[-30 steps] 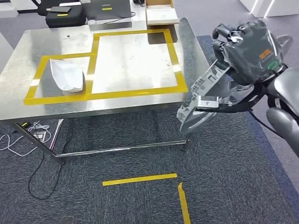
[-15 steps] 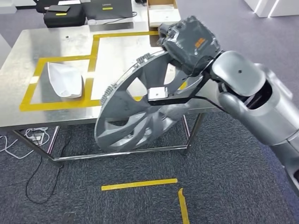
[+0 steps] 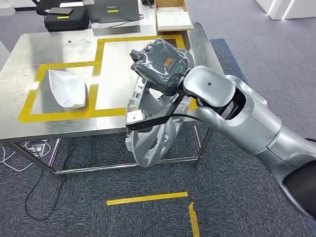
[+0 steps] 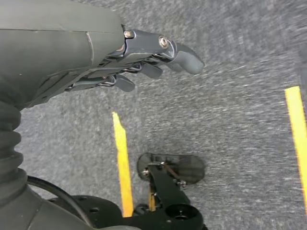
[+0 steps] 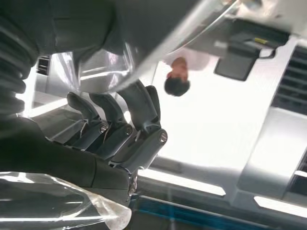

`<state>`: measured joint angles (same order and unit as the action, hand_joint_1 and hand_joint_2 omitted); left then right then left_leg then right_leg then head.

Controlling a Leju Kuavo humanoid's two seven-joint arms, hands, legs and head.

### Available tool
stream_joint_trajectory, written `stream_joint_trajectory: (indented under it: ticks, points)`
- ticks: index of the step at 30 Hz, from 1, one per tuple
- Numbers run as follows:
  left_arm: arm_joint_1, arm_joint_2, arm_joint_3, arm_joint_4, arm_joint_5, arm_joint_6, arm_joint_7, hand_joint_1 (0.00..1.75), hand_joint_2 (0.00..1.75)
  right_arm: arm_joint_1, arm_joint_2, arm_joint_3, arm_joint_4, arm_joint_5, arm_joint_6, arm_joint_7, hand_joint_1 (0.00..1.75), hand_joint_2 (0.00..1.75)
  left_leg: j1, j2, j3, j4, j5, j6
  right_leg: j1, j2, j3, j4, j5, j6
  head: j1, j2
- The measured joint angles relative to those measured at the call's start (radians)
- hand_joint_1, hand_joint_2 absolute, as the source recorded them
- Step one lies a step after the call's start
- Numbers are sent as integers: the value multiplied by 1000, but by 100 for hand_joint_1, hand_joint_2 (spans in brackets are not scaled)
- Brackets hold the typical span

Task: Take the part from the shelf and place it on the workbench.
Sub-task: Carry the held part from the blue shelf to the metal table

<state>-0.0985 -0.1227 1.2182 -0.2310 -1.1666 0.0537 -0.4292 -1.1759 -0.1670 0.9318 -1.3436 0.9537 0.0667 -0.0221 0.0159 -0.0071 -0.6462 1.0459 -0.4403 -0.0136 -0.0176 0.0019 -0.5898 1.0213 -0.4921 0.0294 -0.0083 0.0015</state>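
Note:
The part is a grey spoked wheel cover (image 3: 154, 133), seen nearly edge-on, hanging over the front edge of the steel workbench (image 3: 22, 54). My right hand (image 3: 160, 64), wrapped in clear plastic, grips its upper rim above the large yellow-taped rectangle (image 3: 99, 48). In the right wrist view its fingers (image 5: 119, 129) curl around the cover's rim (image 5: 173, 38). My left hand (image 4: 145, 57) hangs over the carpet, fingers stretched out with nothing in them.
A white curved part (image 3: 67, 89) lies in the small taped square at the bench's left. Black cases (image 3: 65, 19) and a cardboard box (image 3: 171, 15) stand at the back. Cables (image 3: 22, 153) lie under the bench; yellow tape strips (image 3: 147, 198) mark the carpet.
My right arm has swung left, carrying the wheel cover from beside the bench's right end to over its front edge. The cover has turned from broadside to nearly edge-on.

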Motion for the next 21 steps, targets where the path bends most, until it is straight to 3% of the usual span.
stream_joint_trajectory:
  ticks: [3,5,7,9,10,12,13,15,18,19,21]
  points:
    - [4,0,-1,0,0,-1,2,0,175,3,1,8,5,0,-4,1,175,175,1,0,6,-10,-3,20,-2,-1,-8,10,-14,15,1,0]
    - [5,0,-2,0,0,-2,3,0,175,4,-3,7,5,-2,-14,6,175,175,1,1,10,-14,-4,32,-2,-1,-55,99,-61,17,4,0]
    - [4,0,-3,0,-2,-2,3,0,175,6,-11,4,5,-5,-27,11,175,175,-2,1,11,-13,-8,40,-1,0,-132,241,-112,16,5,0]
    - [5,-1,-3,0,-4,-2,3,0,175,8,-21,-3,5,-8,-35,14,175,175,-5,1,15,-12,-11,44,-1,0,-172,297,-107,16,5,0]
    - [6,-1,-3,0,-4,-2,3,0,175,8,-27,-8,5,-10,-38,15,175,175,-5,0,18,-11,-14,45,-1,-1,-162,265,-75,15,5,0]
    - [6,-3,-4,0,-5,-2,3,0,175,5,-37,-22,3,-13,-42,17,175,175,-6,-4,24,-8,-20,41,0,-1,-107,136,-1,9,5,0]
    - [6,-4,-5,0,-5,-2,3,0,175,2,-41,-29,2,-15,-45,18,175,175,-7,-6,25,-5,-24,37,1,-1,-76,71,23,5,5,0]
    - [7,-6,-8,0,-5,-2,3,0,175,-2,-45,-38,-2,-17,-50,18,175,175,-9,-7,22,-2,-26,27,5,0,-48,19,28,0,5,0]
    - [7,-6,-10,0,-6,-2,3,0,175,-3,-53,-44,-5,-18,-53,18,175,175,-9,-4,21,3,-33,12,2,0,-38,8,29,-9,4,0]
    - [7,-6,-11,1,-6,-2,3,0,175,-5,-55,-47,-8,-17,-53,18,175,175,-8,-4,13,25,-47,6,-1,-1,-35,5,30,-13,2,0]
    - [7,-7,-11,1,-6,-3,3,0,175,-9,-55,-52,-12,-17,-54,18,175,175,-5,-2,-32,126,-98,-5,-3,-2,-29,2,28,-20,0,0]
